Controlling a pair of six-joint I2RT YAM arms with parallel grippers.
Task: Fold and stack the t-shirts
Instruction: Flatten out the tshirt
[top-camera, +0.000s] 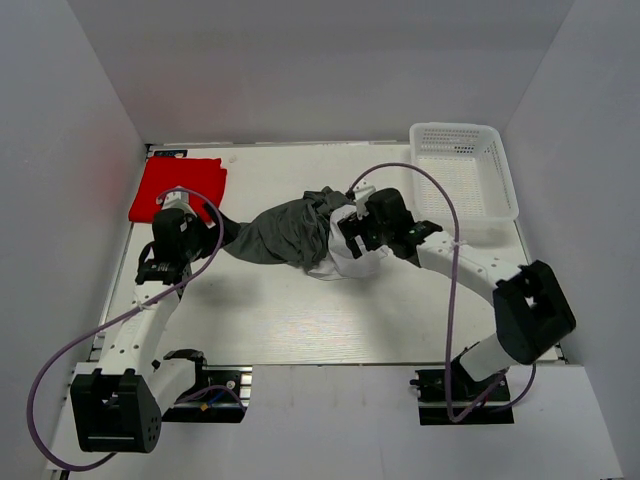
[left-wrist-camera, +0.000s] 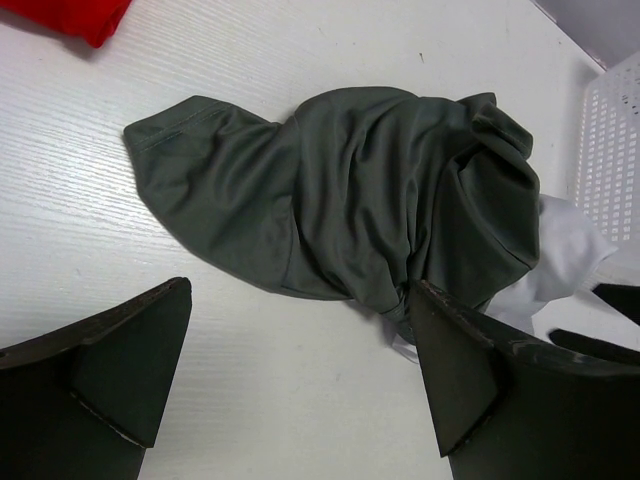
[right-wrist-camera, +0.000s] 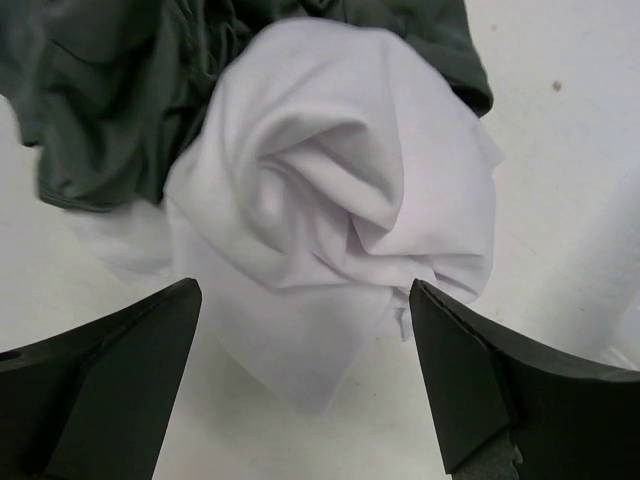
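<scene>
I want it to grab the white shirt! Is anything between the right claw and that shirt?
Nothing visible is in the way: the open right gripper points right at the white t-shirt. Only the dark grey t-shirt drapes over the white one's far edge.

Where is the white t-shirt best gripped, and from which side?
Probably the loose flap of the white t-shirt nearest the open right gripper, approached from above on the side away from the dark grey t-shirt. That flap lies free on the table; the far edge is tucked under the grey cloth.
</scene>
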